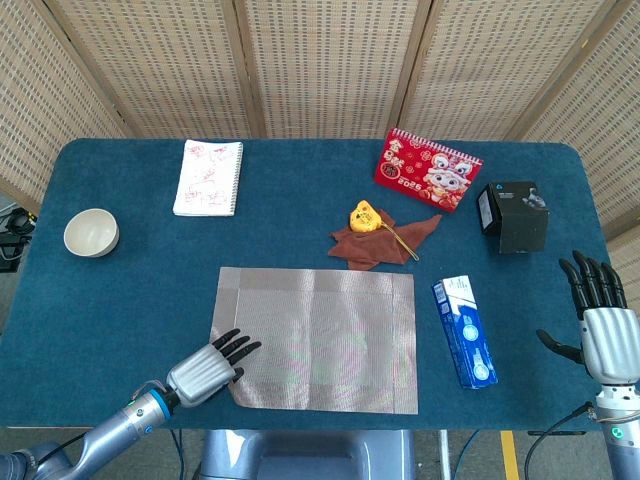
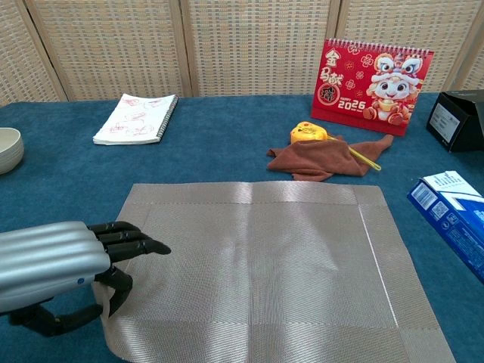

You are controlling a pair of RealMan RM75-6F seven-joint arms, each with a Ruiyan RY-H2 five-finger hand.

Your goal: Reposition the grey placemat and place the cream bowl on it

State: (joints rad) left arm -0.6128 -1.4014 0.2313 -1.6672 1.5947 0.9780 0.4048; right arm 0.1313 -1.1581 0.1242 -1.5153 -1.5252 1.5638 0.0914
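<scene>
- Grey placemat (image 1: 318, 338) flat at table's near edge, long axis left-right, square to the edge.
- Left hand (image 1: 203, 368) pinches its near-left corner (thumb underneath).
- Cream bowl (image 1: 91, 232) far left, upright, empty.
- Right hand (image 1: 598, 320) empty, fingers apart.

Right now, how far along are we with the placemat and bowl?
Nothing looks finished yet. In hand: the left hand grips the near-left corner of the grey placemat, which lies flat near the table's front edge. Left: the cream bowl sits untouched at the far left, off the mat. The right hand is open and idle.
</scene>
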